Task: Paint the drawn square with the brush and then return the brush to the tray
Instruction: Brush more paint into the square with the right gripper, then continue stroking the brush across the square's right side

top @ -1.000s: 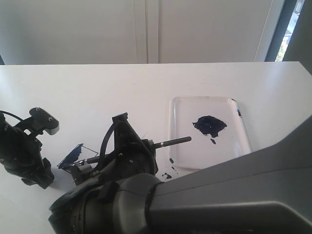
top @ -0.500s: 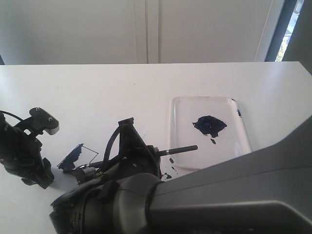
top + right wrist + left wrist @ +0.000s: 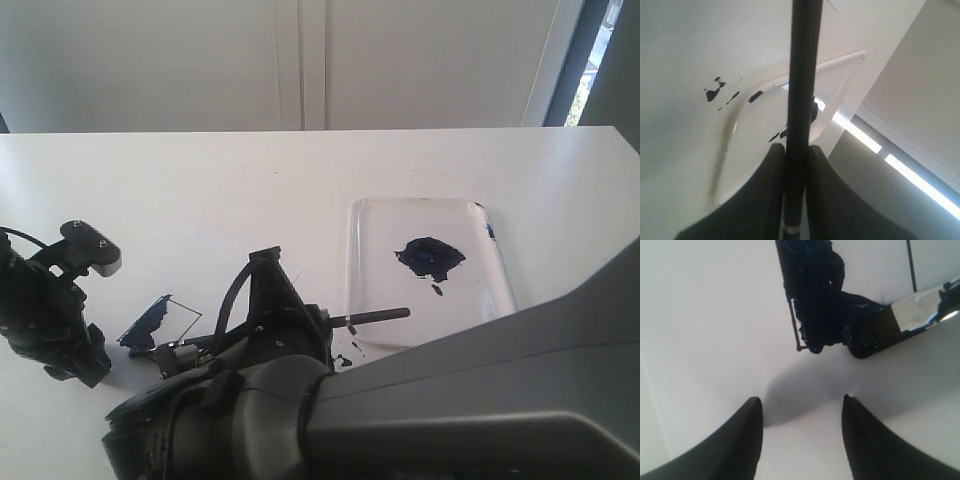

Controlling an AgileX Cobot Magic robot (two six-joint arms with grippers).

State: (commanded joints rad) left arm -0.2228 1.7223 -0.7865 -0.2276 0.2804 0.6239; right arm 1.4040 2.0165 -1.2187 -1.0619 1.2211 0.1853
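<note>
The drawn square (image 3: 160, 320) lies on white paper at the near left, its left part covered in ragged blue-black paint (image 3: 812, 290), with thin outline showing on the rest. The brush (image 3: 375, 316) lies almost level, and my right gripper (image 3: 310, 322) is shut on its black handle (image 3: 802, 75). Its silver ferrule (image 3: 912, 312) and soaked bristles (image 3: 865, 335) rest at the painted corner. The clear tray (image 3: 490, 250) with its paint blob (image 3: 430, 258) sits to the right, the handle's end over its near rim. My left gripper (image 3: 797, 405) hovers open and empty just short of the square.
The left arm (image 3: 45, 320) stands beside the square at the near left. Small paint splashes (image 3: 345, 358) dot the table by the tray's near corner, seen also as splashes (image 3: 715, 92) in the right wrist view. A white wall runs behind the table.
The right gripper has shifted nearer with the brush, so the handle's end has dropped from beside the tray's middle toward its near rim. The left arm has stayed still.
</note>
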